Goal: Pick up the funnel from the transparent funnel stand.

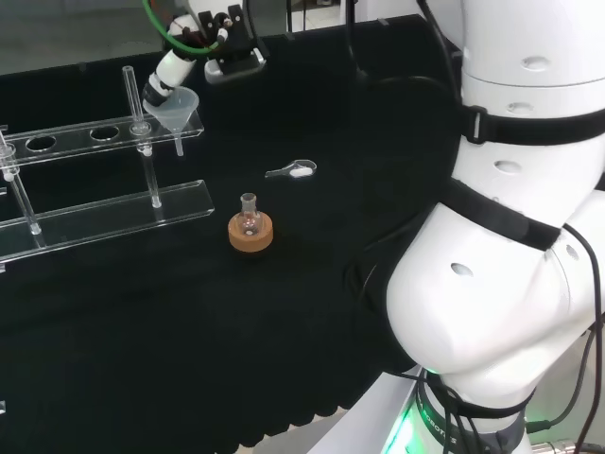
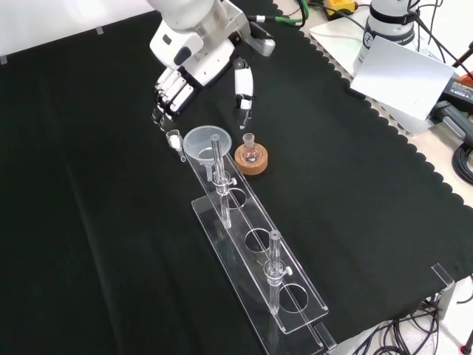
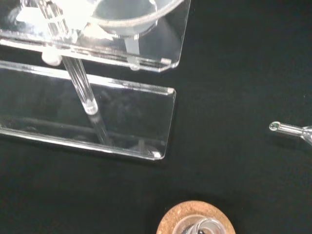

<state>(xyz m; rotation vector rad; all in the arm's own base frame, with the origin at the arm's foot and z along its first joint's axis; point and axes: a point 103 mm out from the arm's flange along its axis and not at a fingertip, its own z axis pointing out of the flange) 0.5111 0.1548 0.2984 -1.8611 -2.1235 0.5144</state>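
One funnel (image 2: 205, 143), clear and cone-shaped with a round rim, sits in the end hole of the stand (image 2: 255, 255), the end nearest the hand (image 2: 177, 85); its stem hangs down through the upper shelf, as the wrist view shows. It is not yet lifted. The hand hovers just beyond that end of the stand, its fingers (image 2: 168, 96) a little bent and pointing down on one side and its thumb (image 2: 244, 87) held well apart on the other, clamped on nothing. I judge the task to be at the approach: what is left is to bring fingers and thumb around the funnel's rim, close on it, and raise it straight up so the stem clears the hole.

The stand is clear plastic: a flat base plate and an upper shelf with a row of round holes, joined by thin clear rods with small white collars. It runs from the middle of the cloth (image 2: 89, 222) toward the front view's lower right corner. Its edges catch the light; its faces are smooth and glossy against the matte black weave.

Just beside the stand's funnel end stands a small round glass flask (image 2: 251, 150) upright in a cork ring (image 2: 251, 162), brown and grainy. A small clear spoon (image 1: 291, 170) lies flat on the cloth near the funnel.
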